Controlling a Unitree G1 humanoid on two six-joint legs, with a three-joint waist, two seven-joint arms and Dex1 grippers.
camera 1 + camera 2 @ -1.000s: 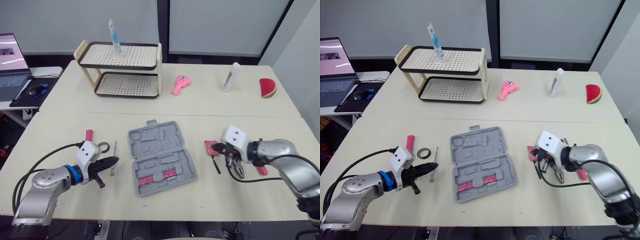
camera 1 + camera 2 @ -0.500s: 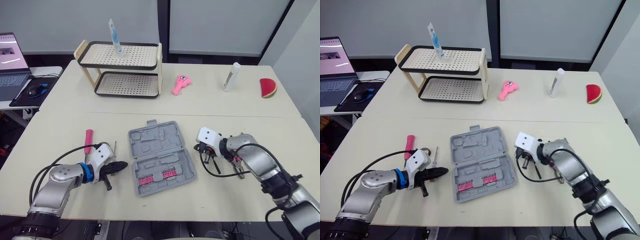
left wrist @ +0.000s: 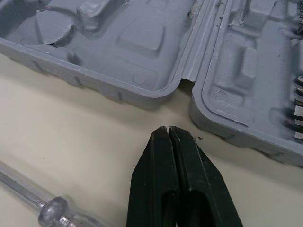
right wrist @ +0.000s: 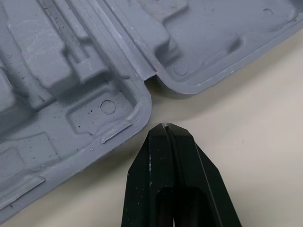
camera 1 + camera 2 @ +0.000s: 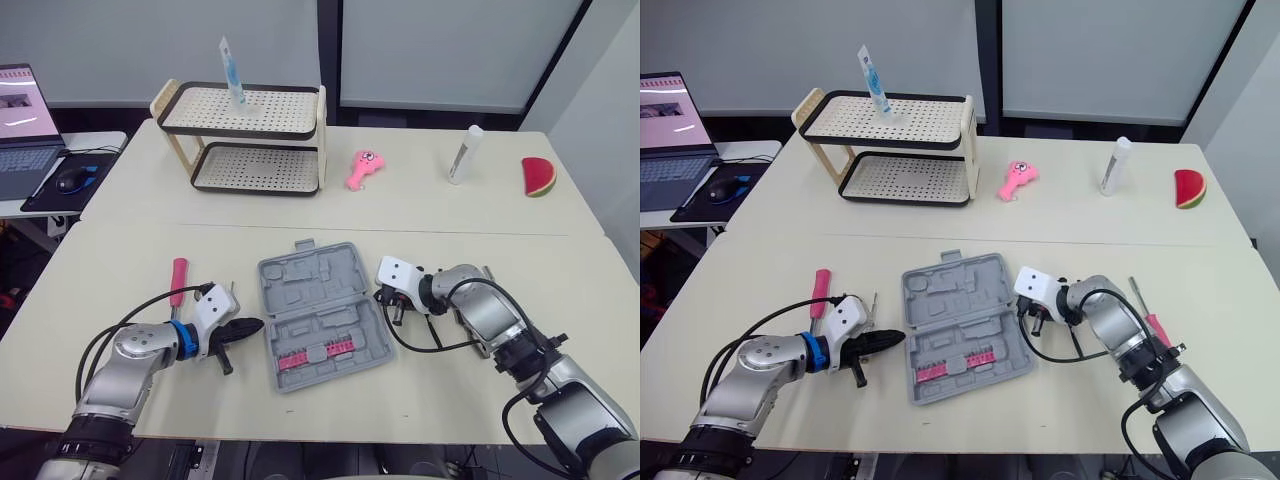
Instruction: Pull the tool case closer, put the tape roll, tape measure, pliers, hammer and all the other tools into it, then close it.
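Observation:
The grey tool case [image 5: 300, 283] lies open and flat in the middle of the table, with red bits [image 5: 316, 351] in its near half. My left gripper [image 5: 254, 325] is shut and empty, its tip just short of the case's left edge by the hinge [image 3: 185, 78]. My right gripper [image 5: 382, 299] is also shut and empty, its tip close to the hinge notch [image 4: 152, 78] on the case's right edge. A red-handled screwdriver [image 5: 177, 279] and a clear-handled screwdriver [image 3: 45, 208] lie left of the case. Another red-handled screwdriver [image 5: 1151, 321] lies right of my right arm.
At the back stand a two-tier rack [image 5: 245, 140] with a tube [image 5: 230, 75] on top, a pink toy [image 5: 360, 168], a white bottle [image 5: 462, 153] and a watermelon slice [image 5: 536, 176]. A laptop [image 5: 22, 110] sits on a side desk at the far left.
Both grippers have closed in on the case: the left moved right to its left edge, the right moved left from the tools at the right to its right edge.

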